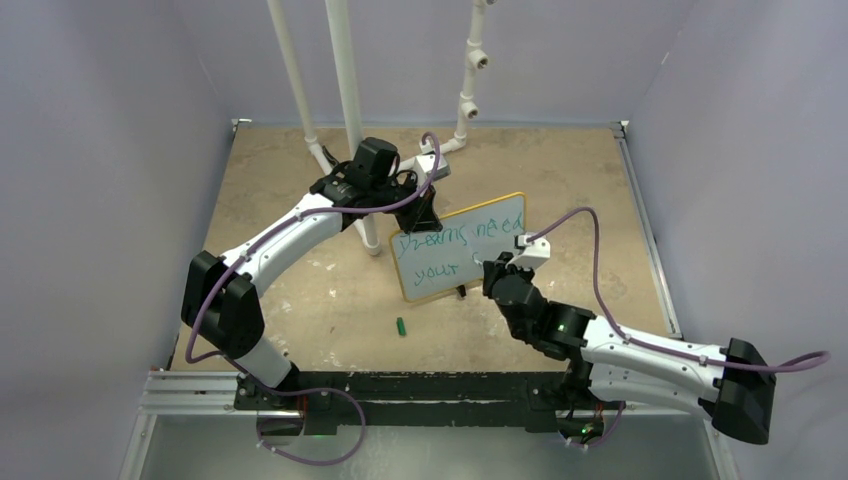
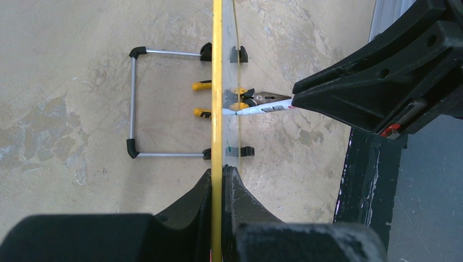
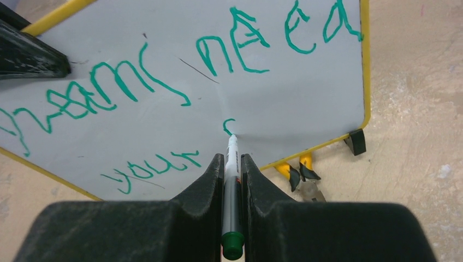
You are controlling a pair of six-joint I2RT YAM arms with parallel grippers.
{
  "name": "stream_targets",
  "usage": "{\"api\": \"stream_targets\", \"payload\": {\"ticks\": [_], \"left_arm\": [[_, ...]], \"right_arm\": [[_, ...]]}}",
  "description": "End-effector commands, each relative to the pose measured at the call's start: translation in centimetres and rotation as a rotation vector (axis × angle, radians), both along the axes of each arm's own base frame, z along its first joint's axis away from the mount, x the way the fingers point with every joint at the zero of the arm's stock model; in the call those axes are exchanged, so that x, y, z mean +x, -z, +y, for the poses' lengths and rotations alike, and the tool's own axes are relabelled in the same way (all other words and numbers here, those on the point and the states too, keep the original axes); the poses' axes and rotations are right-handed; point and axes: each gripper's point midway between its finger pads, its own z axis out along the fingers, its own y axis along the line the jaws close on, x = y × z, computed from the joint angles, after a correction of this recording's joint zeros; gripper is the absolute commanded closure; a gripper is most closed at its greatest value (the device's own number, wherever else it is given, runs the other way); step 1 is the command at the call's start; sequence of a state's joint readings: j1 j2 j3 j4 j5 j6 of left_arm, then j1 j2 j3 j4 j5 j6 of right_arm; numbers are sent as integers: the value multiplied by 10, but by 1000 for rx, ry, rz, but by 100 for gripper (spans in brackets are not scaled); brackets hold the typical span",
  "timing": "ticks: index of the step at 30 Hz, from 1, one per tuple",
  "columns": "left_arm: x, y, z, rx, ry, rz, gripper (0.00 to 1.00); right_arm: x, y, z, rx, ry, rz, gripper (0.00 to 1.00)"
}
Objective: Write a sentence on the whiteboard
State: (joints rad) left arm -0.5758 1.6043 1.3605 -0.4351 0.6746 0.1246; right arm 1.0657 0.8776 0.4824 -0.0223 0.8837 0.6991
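Observation:
The whiteboard [image 1: 472, 255] stands tilted near the table's middle, white with a yellow rim. The sentence [image 1: 455, 234] in green reads "Dreams need" over "your" [image 3: 155, 166]. My left gripper [image 2: 223, 170] is shut on the board's yellow top rim [image 2: 217, 82], which shows edge-on. A green-ended marker [image 3: 233, 183] is held in my right gripper [image 3: 233, 159], which is shut on it. The marker's tip [image 3: 231, 138] touches the board just below a small fresh green curl [image 3: 228, 126], to the right of "your". The right gripper [image 1: 492, 268] is at the board's lower right.
A green marker cap [image 1: 400, 327] lies on the table in front of the board. Yellow-handled pliers [image 3: 303, 178] lie under the board's lower edge. A wire stand [image 2: 132, 103] props the board from behind. White pipes [image 1: 345, 80] rise at the back.

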Motion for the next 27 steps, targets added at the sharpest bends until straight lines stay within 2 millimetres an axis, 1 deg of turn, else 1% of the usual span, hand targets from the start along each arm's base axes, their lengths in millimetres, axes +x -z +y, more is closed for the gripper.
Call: {"api": "stream_targets", "payload": {"ticks": [1,6,9,14,15,20,27], "left_arm": [[12,1,16,28,-45,-37,100],[11,1,16,27,-44,-38,100],[11,1,16,26,-41,-35,100],[11,1,16,26,-41,-37,100],[11,1,16,26,-41,-37,100],[11,1,16,26,-40,-38,100],[11,1,16,26,-41,-37,100]], "right_arm": [[5,-2,-9,7,80,-9,100],[5,-4,-14,20,108,-18,100],[6,-10,-17,25,120,-35,100],[8,-22,-18,32,116,-71,100],[9,-26,-15,45,109,-83,100],[10,-32,-6,52,67,-104,100],[9,-27,5,45,8,-96,100]]}}
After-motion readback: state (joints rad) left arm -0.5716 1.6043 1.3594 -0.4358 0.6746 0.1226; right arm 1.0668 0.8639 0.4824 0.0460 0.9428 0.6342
